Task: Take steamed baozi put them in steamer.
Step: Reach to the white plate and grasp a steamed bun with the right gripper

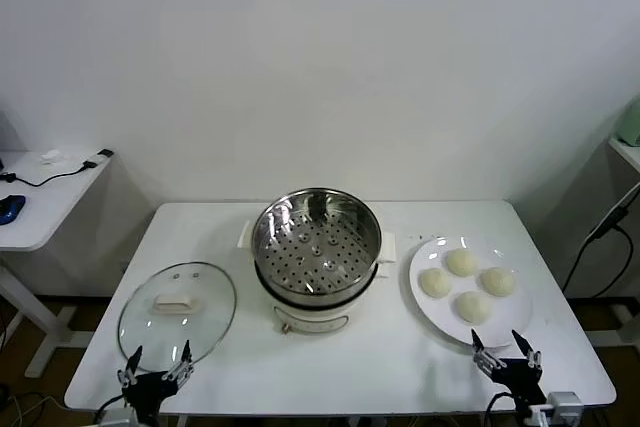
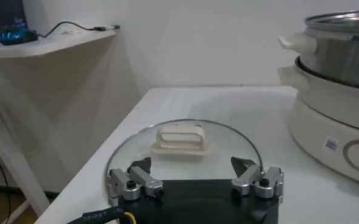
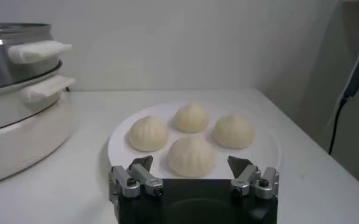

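Lab: bare walls, white table (image 1: 400, 367), cables

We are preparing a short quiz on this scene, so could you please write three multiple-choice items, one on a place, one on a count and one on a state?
1. Where does the glass lid lie?
A. on the steamer
B. on the table, on the robot's left of the steamer
C. on the plate

2. How many baozi are on the white plate?
A. two
B. three
C. four

3. How is the right gripper?
A. open, holding nothing
B. shut on a bun
C. shut on the lid

Answers:
1 B: the lid rests flat beside the pot.
2 C: four buns show.
3 A: its jaws stand apart before the plate.
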You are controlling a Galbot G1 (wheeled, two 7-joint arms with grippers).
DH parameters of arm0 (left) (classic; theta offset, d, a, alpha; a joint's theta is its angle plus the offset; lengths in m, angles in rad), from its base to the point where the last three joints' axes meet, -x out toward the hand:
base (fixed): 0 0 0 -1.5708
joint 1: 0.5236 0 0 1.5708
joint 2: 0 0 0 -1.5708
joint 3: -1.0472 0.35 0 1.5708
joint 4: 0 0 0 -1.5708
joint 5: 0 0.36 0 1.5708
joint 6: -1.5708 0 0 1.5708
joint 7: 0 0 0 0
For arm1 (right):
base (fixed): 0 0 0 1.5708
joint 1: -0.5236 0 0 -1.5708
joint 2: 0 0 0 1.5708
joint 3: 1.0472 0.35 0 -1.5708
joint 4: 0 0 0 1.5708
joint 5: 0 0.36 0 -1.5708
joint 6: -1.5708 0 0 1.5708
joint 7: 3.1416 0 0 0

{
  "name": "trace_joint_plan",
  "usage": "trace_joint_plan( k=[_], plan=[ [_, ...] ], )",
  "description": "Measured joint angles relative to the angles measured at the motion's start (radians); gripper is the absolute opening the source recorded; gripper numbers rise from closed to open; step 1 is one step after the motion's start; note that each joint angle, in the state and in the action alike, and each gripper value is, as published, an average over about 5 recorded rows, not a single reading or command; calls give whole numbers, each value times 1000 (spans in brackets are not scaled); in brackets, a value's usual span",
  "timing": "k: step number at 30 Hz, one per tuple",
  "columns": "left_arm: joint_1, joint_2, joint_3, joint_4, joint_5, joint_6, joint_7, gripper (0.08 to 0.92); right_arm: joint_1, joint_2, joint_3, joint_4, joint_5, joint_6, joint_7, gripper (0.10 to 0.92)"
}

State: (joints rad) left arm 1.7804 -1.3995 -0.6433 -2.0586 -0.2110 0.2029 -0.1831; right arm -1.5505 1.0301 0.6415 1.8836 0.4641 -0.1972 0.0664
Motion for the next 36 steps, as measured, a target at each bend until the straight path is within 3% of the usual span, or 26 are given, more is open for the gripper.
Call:
trace_joint_plan(
  k=[7,19,27,36],
  plan=[
    [1,1,12,-13,1,-6,-1,823,270,-176,-100,-113,-69,-72,-167,823],
    [3,-6,41,-28,16,-28,-1,823,872,-526,-602,-393,-258,26,-744,823],
    [11,-19,54,-36,35,-41,1,823,1351,-544,-1085,-612,-334,119,-1053,823],
    [9,-33,54,-37,47,-47,3,823,1659,-419,-1471,-827,-363,150,-1195,823]
  ],
)
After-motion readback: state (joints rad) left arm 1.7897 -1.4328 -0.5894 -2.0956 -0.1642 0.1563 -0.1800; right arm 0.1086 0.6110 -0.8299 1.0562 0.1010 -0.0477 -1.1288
